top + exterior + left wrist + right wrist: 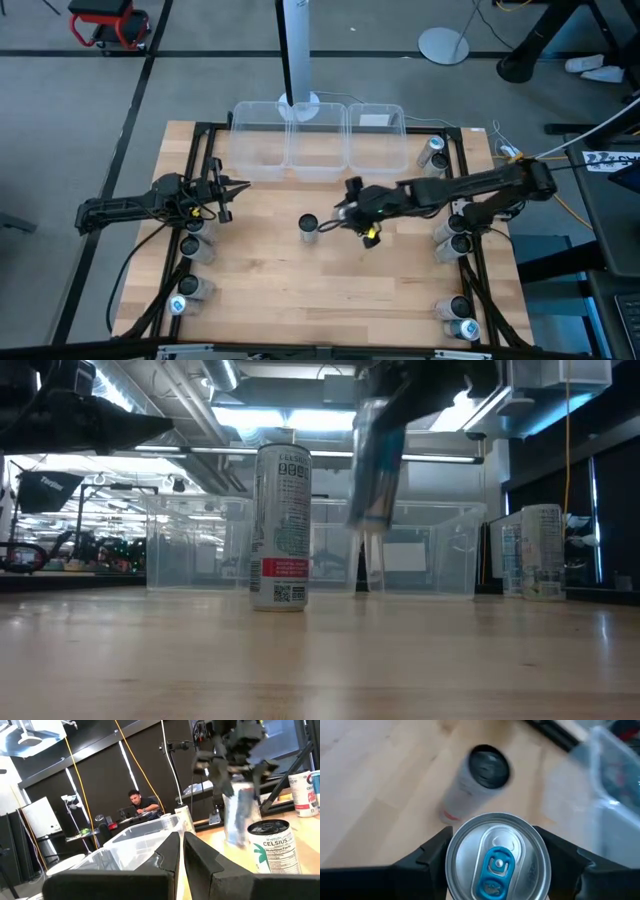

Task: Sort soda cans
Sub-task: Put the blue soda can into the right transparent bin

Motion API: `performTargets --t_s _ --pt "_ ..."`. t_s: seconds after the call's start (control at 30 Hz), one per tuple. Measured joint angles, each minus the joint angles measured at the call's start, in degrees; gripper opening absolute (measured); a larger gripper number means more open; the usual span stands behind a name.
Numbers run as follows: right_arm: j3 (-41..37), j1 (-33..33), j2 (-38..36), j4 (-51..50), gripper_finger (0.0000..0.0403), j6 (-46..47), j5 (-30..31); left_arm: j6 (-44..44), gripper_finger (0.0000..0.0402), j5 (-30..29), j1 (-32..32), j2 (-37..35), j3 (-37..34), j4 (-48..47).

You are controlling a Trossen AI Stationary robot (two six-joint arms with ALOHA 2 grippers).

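My right gripper [345,210] hangs over the middle of the table, shut on a silver soda can with a blue tab [497,865]. That can shows lifted off the wood in the low view [375,465] and in the left wrist view [239,817]. A second soda can with a dark top [308,226] stands upright on its base just left of it [280,525]. My left gripper [235,188] waits shut near the table's left side, touching nothing. My right gripper pinches the can between its two fingers, one on each side of the can's wall just below the rim [451,862]. The fingers come slanting down from above and from the table's right. The can hangs clear of the table, slightly tilted.
Three clear plastic bins [318,140] stand in a row at the far edge. More cans stand along the left edge [190,245] and the right edge [452,238], with two near the far right corner [432,150]. Bare wood lies in the near middle [330,290].
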Motion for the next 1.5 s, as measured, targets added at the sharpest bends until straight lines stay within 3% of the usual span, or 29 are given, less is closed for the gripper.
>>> performTargets --t_s 0.3,0.6,1.1,1.5 --pt "0.01 -4.05 -11.65 -5.55 0.0229 -2.78 6.69 0.24 0.0017 0.0 0.01 0.0 0.0 0.16" --pt "0.07 -15.39 -16.87 -7.15 0.0229 -9.53 7.98 0.24 0.0017 0.0 0.01 0.0 0.0 0.15" --pt "0.07 -37.81 -16.42 -7.9 0.0229 -17.12 -0.41 0.24 0.0017 0.0 0.01 0.04 0.0 0.0" --pt "0.11 -47.02 -5.36 -6.14 0.0229 -20.94 -5.97 0.72 0.0017 0.0 0.0 0.04 0.0 -0.05"
